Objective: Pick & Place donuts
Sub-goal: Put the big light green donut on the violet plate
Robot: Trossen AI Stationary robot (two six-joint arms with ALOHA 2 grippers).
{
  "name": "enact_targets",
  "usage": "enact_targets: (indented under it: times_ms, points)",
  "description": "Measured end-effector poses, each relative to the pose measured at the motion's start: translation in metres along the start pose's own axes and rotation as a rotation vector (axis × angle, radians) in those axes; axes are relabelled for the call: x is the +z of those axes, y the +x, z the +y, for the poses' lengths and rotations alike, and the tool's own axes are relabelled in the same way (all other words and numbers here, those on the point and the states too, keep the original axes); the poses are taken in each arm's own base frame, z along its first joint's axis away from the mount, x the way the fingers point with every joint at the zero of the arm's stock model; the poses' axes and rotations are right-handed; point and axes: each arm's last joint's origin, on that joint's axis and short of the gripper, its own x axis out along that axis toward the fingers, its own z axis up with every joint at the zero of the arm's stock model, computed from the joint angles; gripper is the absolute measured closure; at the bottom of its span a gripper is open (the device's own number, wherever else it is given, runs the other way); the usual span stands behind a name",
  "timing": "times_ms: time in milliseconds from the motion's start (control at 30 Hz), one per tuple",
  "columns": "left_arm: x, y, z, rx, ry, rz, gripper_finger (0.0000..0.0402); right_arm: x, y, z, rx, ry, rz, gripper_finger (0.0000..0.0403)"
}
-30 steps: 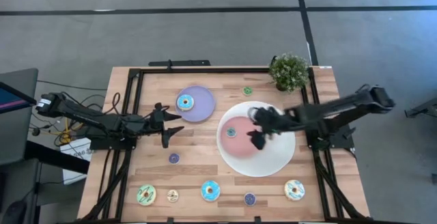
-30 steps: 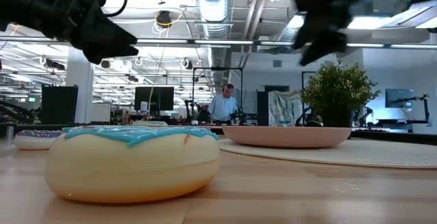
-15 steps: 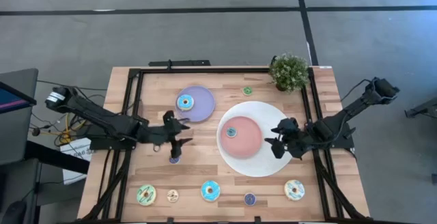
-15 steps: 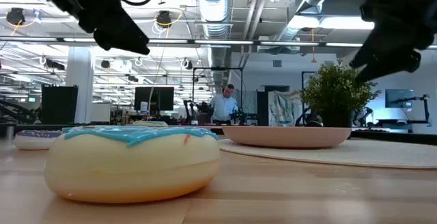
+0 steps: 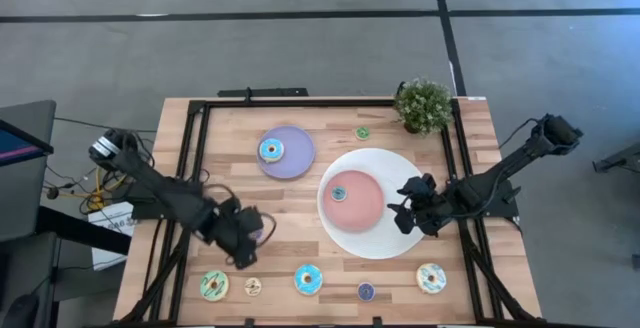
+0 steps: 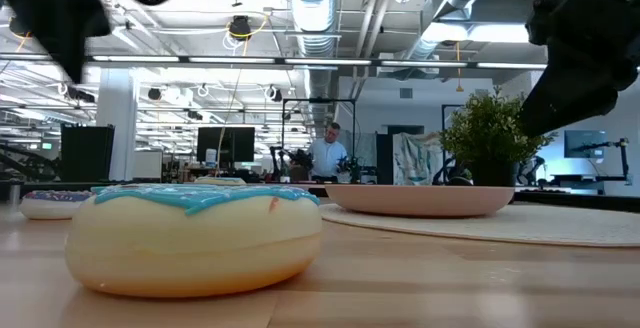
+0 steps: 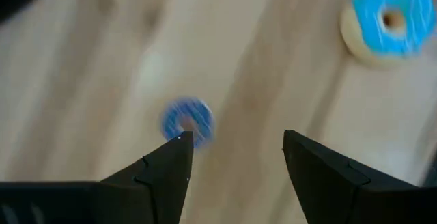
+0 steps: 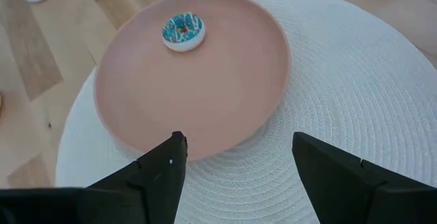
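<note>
- Left pincer [image 7: 235, 156]: fingers spread wide, holding nothing. In the left wrist view a mini purple donut [image 7: 187, 121] lies on the bench [image 5: 290, 223] just ahead of one fingertip, not between the fingers.
- Change noted: half a second ago this pincer hung beside the lilac plate [image 5: 297, 160]; it has since swung toward the near edge and now covers the spot where the mini donut lay in the high view. Judgement: the pincer is passing over this donut toward those at the near left edge and the grasp is not yet made.
- Right pincer [image 5: 408, 211]: fingers apart and empty, over the rim of the white mat [image 5: 400, 240]; it has barely moved.
- Placed so far: a small blue donut [image 8: 183, 31] on the pink plate [image 8: 225, 87]; a blue-iced donut [image 5: 271, 150] on the lilac plate.
- Outstanding: a blue donut [image 5: 308, 279], a green donut [image 5: 214, 285] and others lie loose along the near edge.
</note>
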Motion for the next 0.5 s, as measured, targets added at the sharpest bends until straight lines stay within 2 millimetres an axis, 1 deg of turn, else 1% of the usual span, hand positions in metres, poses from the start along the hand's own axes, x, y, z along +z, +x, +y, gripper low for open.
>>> enact_targets:
  times_ms: [100,233,300,500]
  points:
    - [-0.019,0.006,-0.014,-0.020,-0.016,0.087,0.0180,0.000,0.001,0.001,-0.002,-0.002,0.002,0.0147]
    - [-0.044,0.013,-0.029,-0.034,0.039,0.209,0.0180,0.000,0.001,0.001,-0.001,0.000,0.001,0.0147]
    - [-0.053,0.017,-0.034,-0.030,0.046,0.263,0.0180,0.000,0.001,0.001,0.000,0.002,0.000,0.0147]
    - [-0.078,0.027,-0.044,0.019,0.080,0.299,0.0180,0.000,0.001,0.001,0.002,0.038,-0.001,0.0147]
